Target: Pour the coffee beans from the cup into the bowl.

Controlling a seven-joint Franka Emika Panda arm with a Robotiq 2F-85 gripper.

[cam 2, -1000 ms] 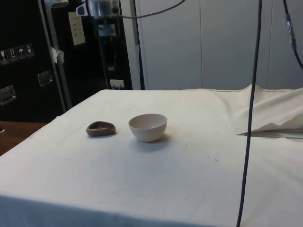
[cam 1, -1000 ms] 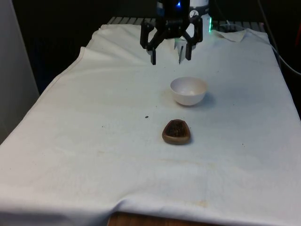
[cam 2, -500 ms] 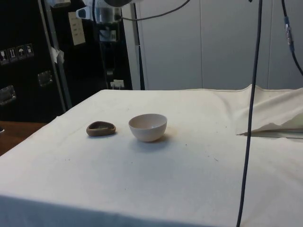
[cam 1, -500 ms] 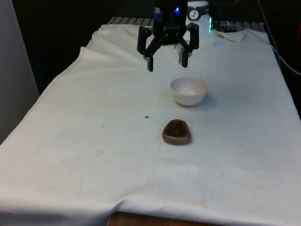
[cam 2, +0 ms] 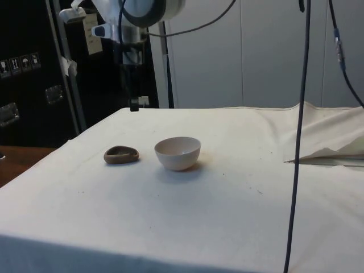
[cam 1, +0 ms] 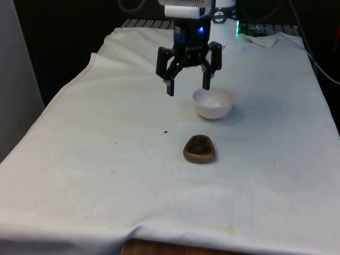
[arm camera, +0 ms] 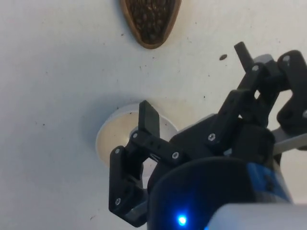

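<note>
Front view gives me the gripper (cam 1: 188, 86) hanging in the air above the desk (cam 1: 106, 159), its two fingers spread wide apart with nothing between them, so it is released and carrying nothing. One fingertip (cam 1: 170, 90) hangs toward the front view's left, the other sits just over the far rim of the bowl (cam 1: 213, 102) as that camera sees it. From the side view I read the gripper (cam 2: 134, 104) well above the cloth, closer to the dark cabinets than the bowl (cam 2: 178, 152), and it touches neither dish. In the wrist view the gripper (arm camera: 192, 81) looks down on the bowl (arm camera: 108, 139), whose white rim shows behind one finger (arm camera: 148, 120), and the cup (arm camera: 150, 21) lies beyond it, its inside packed with dark coffee beans (arm camera: 151, 17). The cup (cam 1: 200, 149) is a low brown dish standing upright on the cloth, nearer the front camera than the bowl and apart from it, with a strip of cloth between the two. In the side view the cup (cam 2: 121, 154) stands beside the bowl, toward the cabinets. The bowl looks white and bare inside. A single dark speck (cam 1: 166, 132) lies on the cloth toward the front view's left of the cup; I cannot tell what it is.
</note>
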